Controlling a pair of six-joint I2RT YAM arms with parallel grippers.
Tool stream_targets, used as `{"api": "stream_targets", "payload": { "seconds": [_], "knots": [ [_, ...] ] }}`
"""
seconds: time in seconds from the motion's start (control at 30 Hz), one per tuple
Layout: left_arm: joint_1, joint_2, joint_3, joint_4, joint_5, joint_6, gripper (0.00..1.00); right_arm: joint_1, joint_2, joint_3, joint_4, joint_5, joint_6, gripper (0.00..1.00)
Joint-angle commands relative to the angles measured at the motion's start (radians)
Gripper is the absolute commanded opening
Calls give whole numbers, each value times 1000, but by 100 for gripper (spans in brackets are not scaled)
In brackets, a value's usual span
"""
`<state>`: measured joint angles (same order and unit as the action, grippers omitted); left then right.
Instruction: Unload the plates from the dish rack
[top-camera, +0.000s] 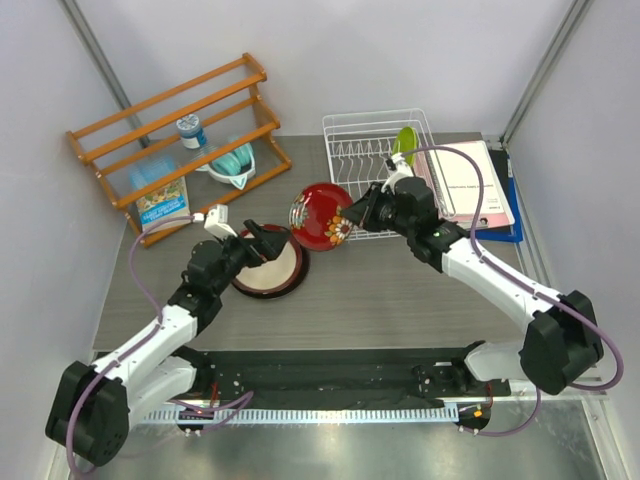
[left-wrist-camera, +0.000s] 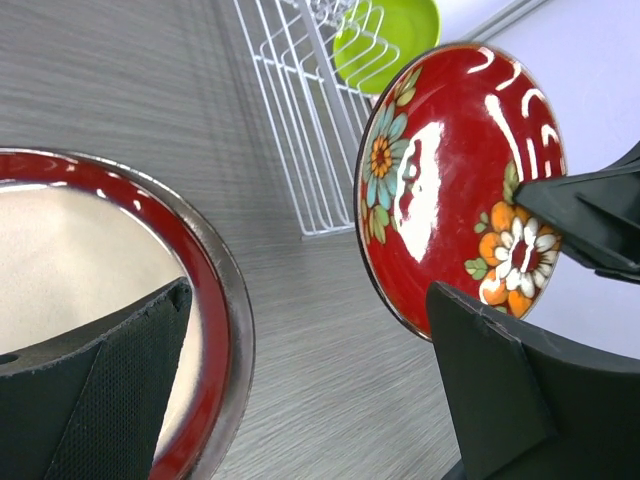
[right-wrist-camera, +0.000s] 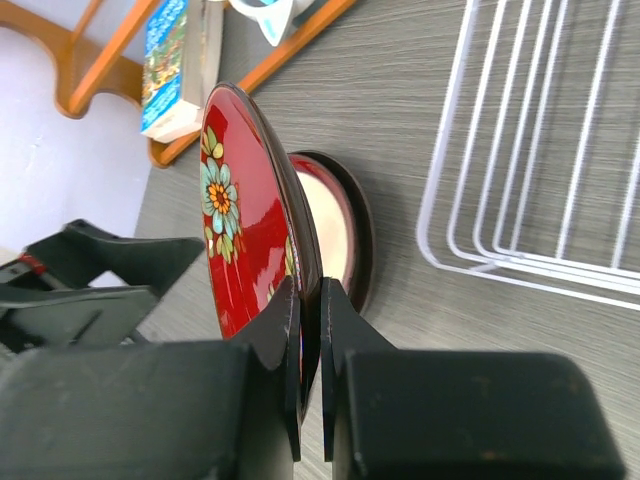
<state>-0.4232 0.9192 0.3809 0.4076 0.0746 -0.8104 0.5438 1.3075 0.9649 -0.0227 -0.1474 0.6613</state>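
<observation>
Glossy red flower-painted plate (left-wrist-camera: 445, 185)

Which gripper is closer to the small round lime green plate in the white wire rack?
Right. The right gripper, clamping a red flowered plate, is at the rack's near corner by the green plate; the open left gripper hovers over a red-rimmed plate, farther left.

A white wire dish rack (top-camera: 375, 116) stands at the back of the counter (top-camera: 400, 290). A small lime green round plate (top-camera: 405, 144) is upright among its tines. A glossy dark red plate with painted flowers (top-camera: 320, 215) is held on edge in the air, just left of the rack. A cream-centred, red-rimmed plate (top-camera: 268, 264) lies flat nearby, on a dark-rimmed plate (left-wrist-camera: 243, 350).
</observation>
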Motion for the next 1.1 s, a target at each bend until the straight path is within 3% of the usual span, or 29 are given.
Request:
{"api": "stream_targets", "payload": {
  "seconds": [0.0,0.23,0.3,0.4,0.43,0.5,0.53,0.57,0.77,0.97,1.07],
  "knots": [
    [-3,64,6,88,31,-18,99,31,19,8,167,-67,73,1],
    [-17,145,15,220,60,-39,99,100,61,18,214,-73,104,1],
    [-20,150,19,227,65,-35,95,107,71,8,236,-86,125,1],
    [-22,145,10,229,59,-33,72,111,72,0,253,-96,133,1],
    [-22,138,6,227,59,-32,51,111,64,-3,257,-93,133,1],
    [-22,129,-4,209,44,-32,32,113,59,-2,257,-90,132,1],
    [-22,124,-5,197,37,-27,10,110,56,0,251,-90,129,1],
    [-23,115,-4,177,28,-24,0,111,55,0,250,-87,126,1],
    [-22,78,-8,114,-12,4,0,111,65,0,251,-106,129,1],
    [-22,6,27,-56,-152,62,0,111,61,3,204,-54,81,46],
    [-22,-43,52,-177,-241,96,0,108,41,24,112,35,34,51]
  ]
}}
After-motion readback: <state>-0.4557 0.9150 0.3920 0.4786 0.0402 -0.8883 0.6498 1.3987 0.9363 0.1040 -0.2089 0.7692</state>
